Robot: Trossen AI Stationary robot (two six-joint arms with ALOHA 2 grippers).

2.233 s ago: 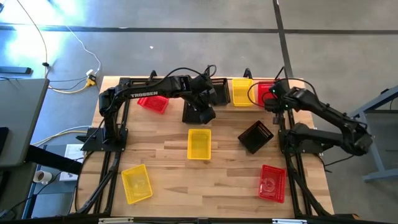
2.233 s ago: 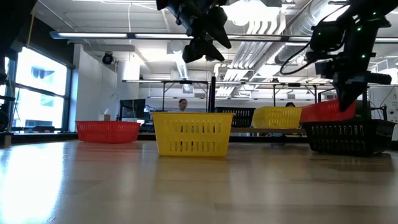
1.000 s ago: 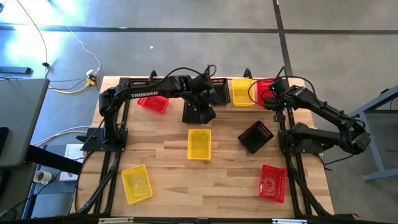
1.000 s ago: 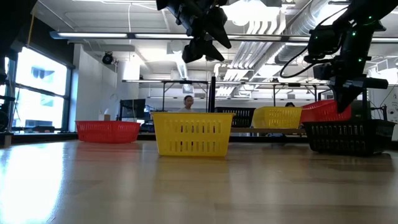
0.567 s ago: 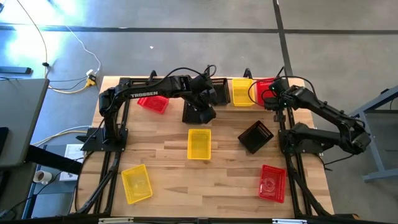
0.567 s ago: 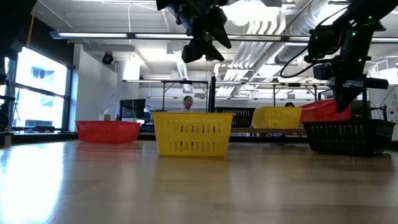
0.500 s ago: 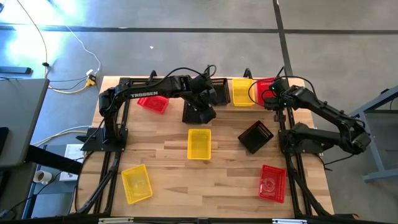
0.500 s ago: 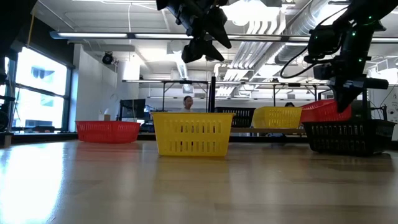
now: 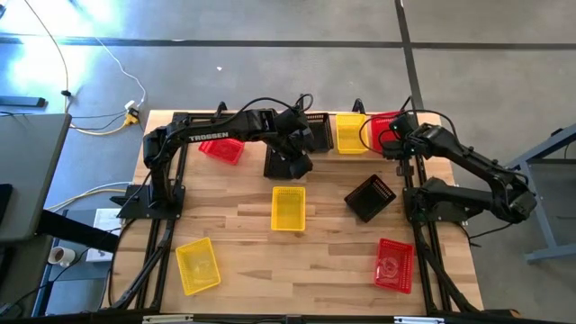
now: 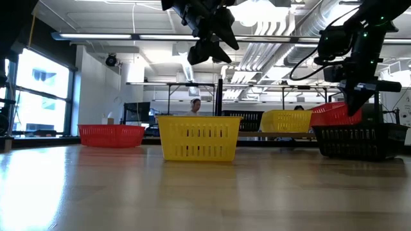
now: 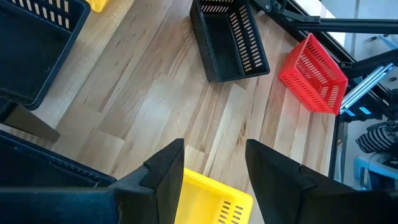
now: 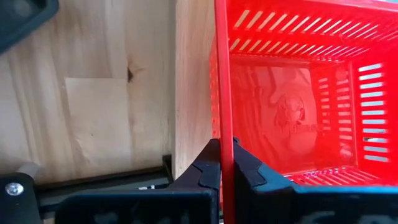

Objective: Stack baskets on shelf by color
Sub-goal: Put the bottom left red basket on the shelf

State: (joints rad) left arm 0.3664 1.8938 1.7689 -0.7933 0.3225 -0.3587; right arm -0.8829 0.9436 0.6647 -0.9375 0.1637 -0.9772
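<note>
A wooden table (image 9: 324, 243) of light planks stands on a grey concrete floor (image 9: 270, 63). White and yellow cables (image 9: 126, 112) trail over the floor left of the table's far corner. Across the room behind, a person (image 10: 194, 105) shows among desks, under ceiling ducts (image 10: 282, 22).

Left gripper (image 11: 211, 180) fingers apart; right gripper (image 12: 224, 163) fingers pinched.

Place: open robotics lab or workshop hall.
Evidence above the wooden table (image 9: 315, 243): exposed ceiling ducts (image 10: 289, 25), strip lights.
Behind it: workbenches (image 10: 192, 86), a person (image 10: 194, 106).
</note>
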